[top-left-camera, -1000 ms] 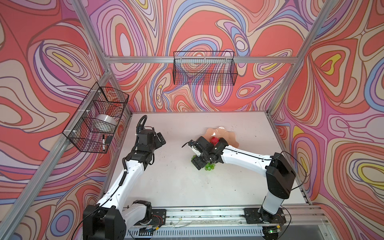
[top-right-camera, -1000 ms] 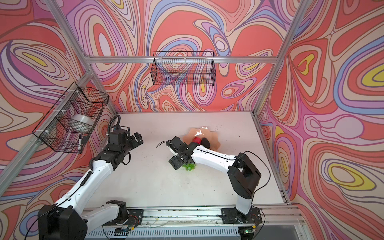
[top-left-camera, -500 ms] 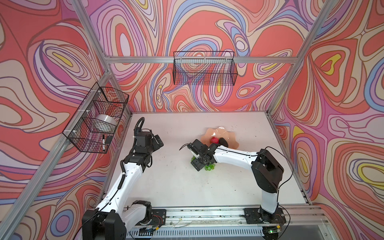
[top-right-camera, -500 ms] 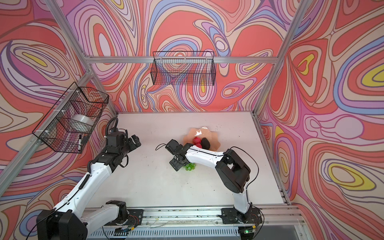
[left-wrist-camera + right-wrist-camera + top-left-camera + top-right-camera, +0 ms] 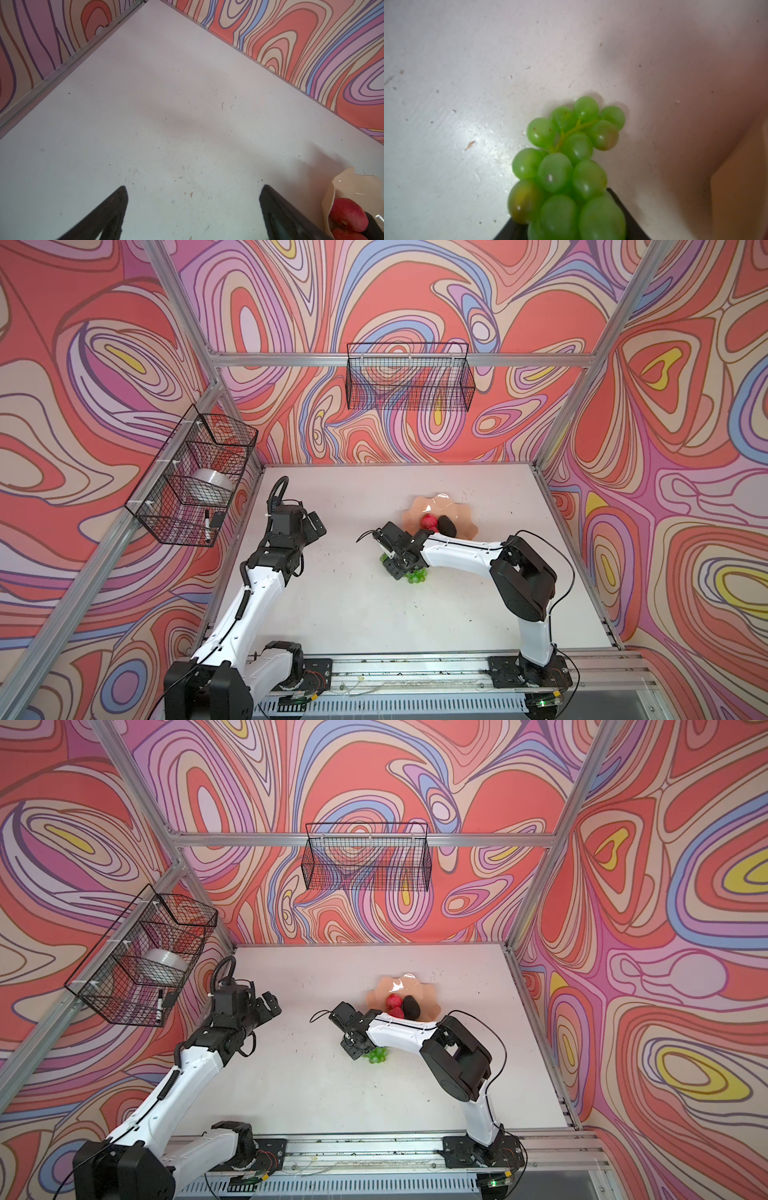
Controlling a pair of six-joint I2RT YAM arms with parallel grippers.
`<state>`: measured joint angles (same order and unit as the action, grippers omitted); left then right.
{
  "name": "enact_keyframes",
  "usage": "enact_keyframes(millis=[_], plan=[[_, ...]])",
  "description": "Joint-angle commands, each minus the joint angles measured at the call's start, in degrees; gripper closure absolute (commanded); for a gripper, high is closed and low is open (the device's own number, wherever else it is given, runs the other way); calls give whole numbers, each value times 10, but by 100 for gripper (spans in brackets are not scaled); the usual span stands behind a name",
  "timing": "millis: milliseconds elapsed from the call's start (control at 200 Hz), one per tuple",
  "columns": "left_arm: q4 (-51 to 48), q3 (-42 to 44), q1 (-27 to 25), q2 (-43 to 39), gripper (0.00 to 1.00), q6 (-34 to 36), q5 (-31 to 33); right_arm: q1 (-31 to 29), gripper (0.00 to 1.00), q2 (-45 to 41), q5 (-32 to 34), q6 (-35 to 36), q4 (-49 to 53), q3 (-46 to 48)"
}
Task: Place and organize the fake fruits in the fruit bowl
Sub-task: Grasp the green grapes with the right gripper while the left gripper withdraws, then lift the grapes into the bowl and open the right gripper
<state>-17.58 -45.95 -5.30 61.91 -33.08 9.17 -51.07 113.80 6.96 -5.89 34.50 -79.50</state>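
Observation:
The peach fruit bowl [image 5: 436, 501] [image 5: 400, 981] stands right of the table's middle. Two red apples [image 5: 392, 1001] [image 5: 397, 1012] and a dark avocado [image 5: 448, 525] [image 5: 411, 1006] lie in it. The green grapes [image 5: 416, 577] [image 5: 377, 1055] [image 5: 566, 166] lie on the table in front of the bowl. My right gripper [image 5: 398, 568] [image 5: 356, 1050] [image 5: 560, 205] is low over them, a black finger closing in on each side of the bunch. Far to the left my left gripper [image 5: 313, 524] [image 5: 270, 1003] [image 5: 193, 191] hangs open over bare table, with the bowl's rim [image 5: 340, 182] and an apple [image 5: 347, 214] at the edge of its wrist view.
A black wire basket [image 5: 409, 377] hangs on the back wall. Another wire basket [image 5: 195, 481] on the left wall holds a tape roll [image 5: 212, 485] and a marker [image 5: 206, 524]. Patterned walls close the table on three sides; a metal rail [image 5: 415, 668] runs along the front.
My right gripper's jaws have closed in on the grapes, which stay on the table. The left arm has drawn slightly back to the left, its gripper still open.

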Motion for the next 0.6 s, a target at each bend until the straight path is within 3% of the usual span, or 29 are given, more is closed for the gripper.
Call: enact_keyframes(millis=[0, 325, 596], plan=[[-12, 3, 6, -13, 1, -1, 6, -2, 59, -36, -32, -19, -20, 6], [-16, 3, 10, -21, 1, 0, 7, 20, 70, -145, -73, -81, -33, -11], [-10, 4, 12, -23, 1, -4, 1, 148, 70, -248, -74, -105, 3, 2]])
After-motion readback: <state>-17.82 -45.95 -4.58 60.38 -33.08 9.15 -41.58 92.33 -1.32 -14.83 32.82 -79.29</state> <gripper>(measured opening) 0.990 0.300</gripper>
